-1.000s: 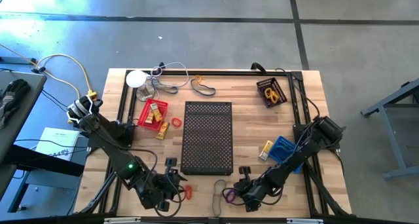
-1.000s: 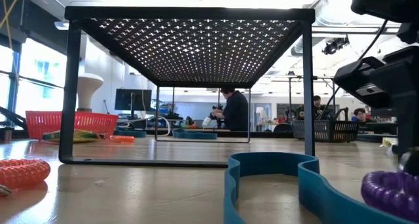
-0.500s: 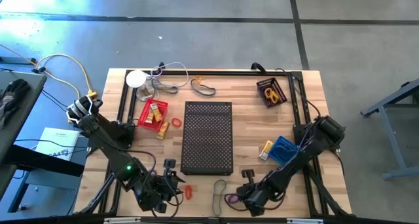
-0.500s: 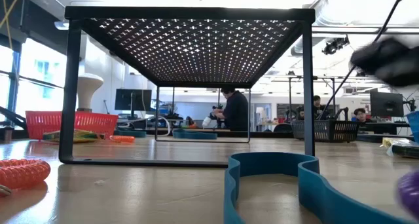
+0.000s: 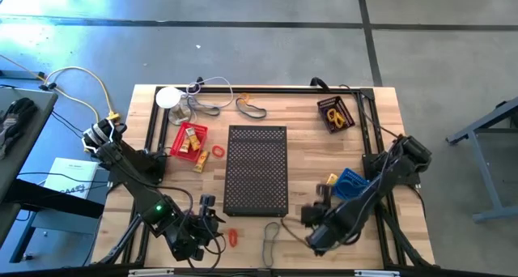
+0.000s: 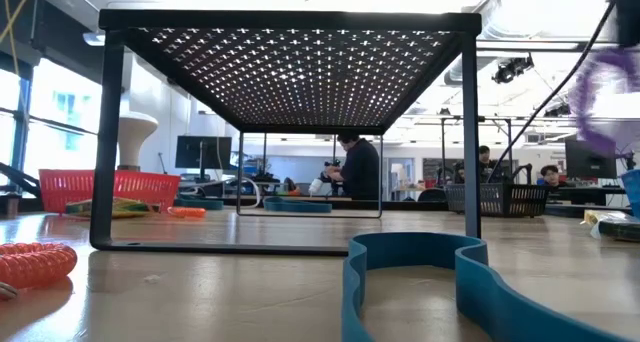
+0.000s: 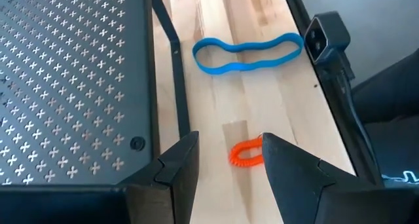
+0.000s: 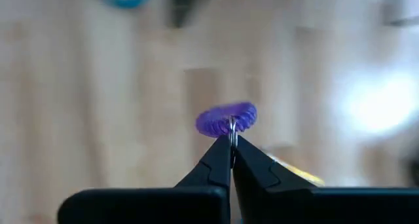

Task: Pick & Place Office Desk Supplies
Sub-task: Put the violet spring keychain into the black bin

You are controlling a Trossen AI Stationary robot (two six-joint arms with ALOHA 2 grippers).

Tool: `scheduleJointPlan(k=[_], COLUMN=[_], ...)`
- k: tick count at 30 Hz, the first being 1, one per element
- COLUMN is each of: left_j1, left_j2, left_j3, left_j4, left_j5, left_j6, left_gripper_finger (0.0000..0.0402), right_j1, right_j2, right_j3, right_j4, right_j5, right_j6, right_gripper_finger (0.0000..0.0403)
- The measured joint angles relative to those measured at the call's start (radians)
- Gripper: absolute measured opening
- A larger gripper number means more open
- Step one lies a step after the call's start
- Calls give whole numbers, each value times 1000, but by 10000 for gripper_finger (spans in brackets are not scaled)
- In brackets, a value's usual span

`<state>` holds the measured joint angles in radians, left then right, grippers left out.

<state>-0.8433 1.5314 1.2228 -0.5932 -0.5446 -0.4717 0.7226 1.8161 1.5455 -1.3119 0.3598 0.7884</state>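
Observation:
My right gripper (image 8: 231, 140) is shut on a purple coiled loop (image 8: 226, 118) and carries it above the table's near right part (image 5: 314, 218). The low view shows the loop as a purple blur (image 6: 602, 90) high up. My left gripper (image 7: 229, 160) is open and hovers near the table's near edge (image 5: 215, 230), with a small orange coiled loop (image 7: 245, 153) showing between its fingers. That loop lies flat on the wood (image 6: 35, 263). A thin blue band (image 7: 247, 51) lies flat beyond it (image 5: 271, 237). My right gripper pinches the purple loop by its rim (image 8: 230, 124) between the free ends of its two fingers. The loop is lifted clear of the table and sticks out past the fingertips.
A black perforated riser (image 5: 256, 170) stands mid-table. A red basket (image 5: 188, 139), a white disc with cords (image 5: 167, 97) and dark bands (image 5: 251, 108) are at the far left. A brown box (image 5: 336, 113) and a blue tray (image 5: 350, 182) sit on the right.
My right gripper, shut on the purple loop, has risen from the table's near edge and moved toward the right and far side. The loop has been lifted clear of the wood and out of the low view's bottom right corner.

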Motion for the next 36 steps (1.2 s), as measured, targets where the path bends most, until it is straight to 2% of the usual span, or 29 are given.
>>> scheduleJointPlan(k=[3, 7, 16, 21, 26, 33, 36], left_j1=[0, 0, 0, 0, 0, 0, 2], left_j2=[0, 0, 0, 0, 0, 0, 0], left_j3=[0, 0, 0, 0, 0, 0, 0], left_j4=[-23, -65, -89, -89, -89, -88, -87], left_j5=[0, -1, -10, -10, -10, -12, -50], left_j6=[0, 0, 11, 12, 11, 28, 46], left_gripper_finger=[160, 160, 160, 160, 160, 160, 160], right_j1=[-40, -107, -340, -463, -604, -864, -957], right_j2=[-15, -29, -36, -101, -227, -400, -431], right_j3=[20, 20, 20, 18, -42, -237, -326], right_j4=[-148, -262, -258, -258, -258, -250, -175], right_j5=[72, 225, 334, 416, 427, 381, 362], right_j6=[50, 132, 59, -34, -44, 27, -5], right_gripper_finger=[2, 2, 2, 2, 2, 2, 2])
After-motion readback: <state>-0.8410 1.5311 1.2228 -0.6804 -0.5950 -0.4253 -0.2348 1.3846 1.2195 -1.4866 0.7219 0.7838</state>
